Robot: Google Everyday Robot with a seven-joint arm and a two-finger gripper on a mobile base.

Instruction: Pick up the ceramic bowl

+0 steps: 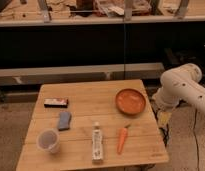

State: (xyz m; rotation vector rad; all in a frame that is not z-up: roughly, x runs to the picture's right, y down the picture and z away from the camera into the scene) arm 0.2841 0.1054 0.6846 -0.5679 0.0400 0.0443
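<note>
The claw [163,118] hangs beside the table [88,107], grip impossible to tell. Approach stage, I'd say: next, reach left over the ceramic bowl [130,101].

orange ceramic bowl [130,101], blue sponge [64,120], yellowish gripper [163,118] beside tan table [91,96]

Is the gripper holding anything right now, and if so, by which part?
Nothing seems held. The gripper hangs beside the table, right of the bowl and apart from it.

A lab-like workshop: cluttered metal-framed benches [96,22] behind the wooden table [88,97], the gripper [164,117] just off that table's right edge.
</note>
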